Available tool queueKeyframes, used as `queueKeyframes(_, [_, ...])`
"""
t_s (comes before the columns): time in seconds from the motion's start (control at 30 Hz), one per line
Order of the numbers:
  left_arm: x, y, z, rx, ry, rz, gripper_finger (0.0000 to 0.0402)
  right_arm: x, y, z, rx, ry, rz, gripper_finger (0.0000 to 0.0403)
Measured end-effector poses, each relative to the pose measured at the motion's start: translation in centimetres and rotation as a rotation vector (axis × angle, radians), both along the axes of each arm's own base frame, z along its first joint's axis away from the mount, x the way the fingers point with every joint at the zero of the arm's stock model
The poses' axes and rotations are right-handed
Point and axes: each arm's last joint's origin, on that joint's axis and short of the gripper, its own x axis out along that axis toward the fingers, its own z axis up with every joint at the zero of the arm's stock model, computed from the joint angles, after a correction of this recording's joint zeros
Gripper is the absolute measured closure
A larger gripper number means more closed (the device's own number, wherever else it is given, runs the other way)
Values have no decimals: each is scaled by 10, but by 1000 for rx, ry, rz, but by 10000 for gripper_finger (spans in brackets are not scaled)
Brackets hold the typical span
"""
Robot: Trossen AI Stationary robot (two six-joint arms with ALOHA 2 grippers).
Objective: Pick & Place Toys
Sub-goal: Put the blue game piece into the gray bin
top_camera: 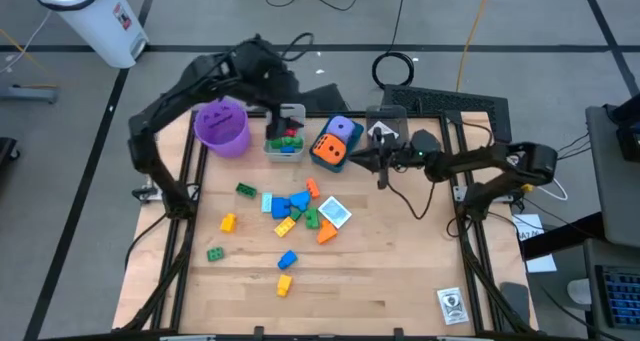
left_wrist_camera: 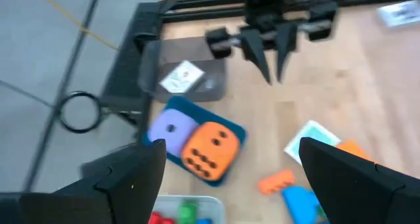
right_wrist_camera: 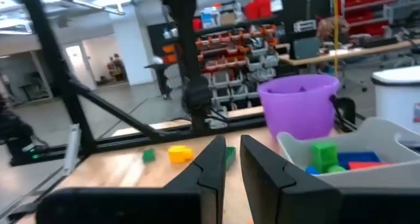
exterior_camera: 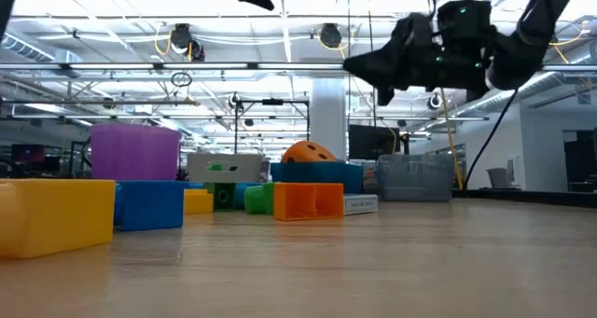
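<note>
High view: printed card [top_camera: 452,304]; writing unreadable.

We are looking into an industrial lab: ceiling trusses [exterior_camera: 187,68], parts-bin shelves [right_wrist_camera: 249,37], floor cables [top_camera: 395,69] surrounding the table [top_camera: 400,271].

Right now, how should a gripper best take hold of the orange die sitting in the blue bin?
Probably from straight above. The orange die sits in the blue bin with the purple die pressed against one side, and bin walls close round. Its top stands above the rim, so the fingers could close on the two faces not facing the purple die.
</note>
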Motion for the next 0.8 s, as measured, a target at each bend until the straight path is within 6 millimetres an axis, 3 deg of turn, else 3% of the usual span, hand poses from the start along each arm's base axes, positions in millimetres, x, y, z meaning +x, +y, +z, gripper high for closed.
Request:
queueKeyframes(0.13, [-13,-7,-18,-47,-22,4,50,-7,5,7,-31,-30,5,363])
queueKeyframes(0.3, [-20,-18,-64,-68,-101,25,50,-16,9,11,-45,-53,0,364])
queueKeyframes(0.6, [-14,-49,-150,-97,-497,-6,50,-24,13,10,-48,-56,2,364])
queueKeyframes(0.8, [-11,-77,-173,-90,-651,-64,50,-25,13,6,-38,-35,3,362])
